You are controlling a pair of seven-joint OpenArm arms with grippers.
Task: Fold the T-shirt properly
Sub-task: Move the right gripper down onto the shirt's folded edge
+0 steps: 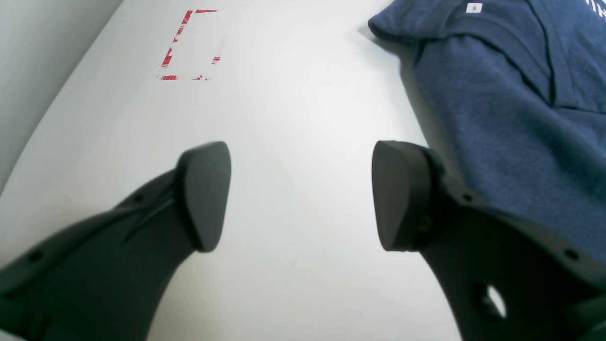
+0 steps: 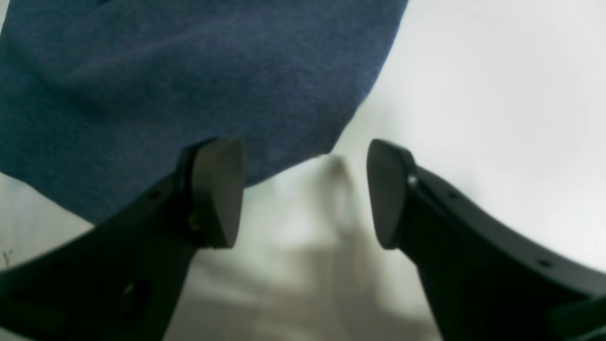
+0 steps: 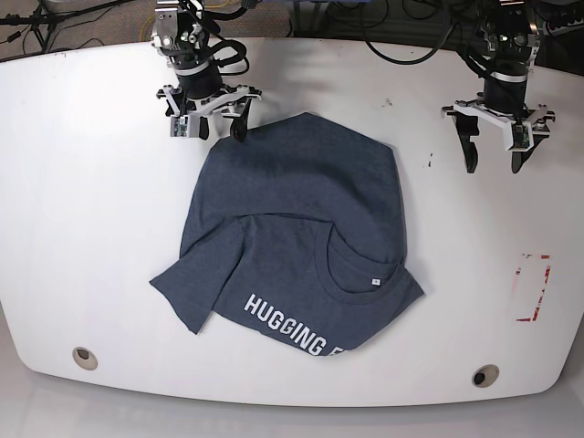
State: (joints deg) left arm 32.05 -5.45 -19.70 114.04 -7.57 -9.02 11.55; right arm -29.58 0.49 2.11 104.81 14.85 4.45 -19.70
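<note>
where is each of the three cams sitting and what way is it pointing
Left wrist: on the left arm, looking down past the open left gripper at the white table, the red tape mark and the T-shirt edge.
Right wrist: on the right arm, looking down past the open right gripper at a T-shirt corner over the table.
Base: high above the table's far side, looking down; both arms show at the top.
Shared: base and left wrist both show the neck tag and the tape mark.

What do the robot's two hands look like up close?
Each hand, left and right, is a pair of curved matte-black fingers with flat, rounded pads. In the overhead view the wrists are black with white brackets, and black cables trail behind.
</note>
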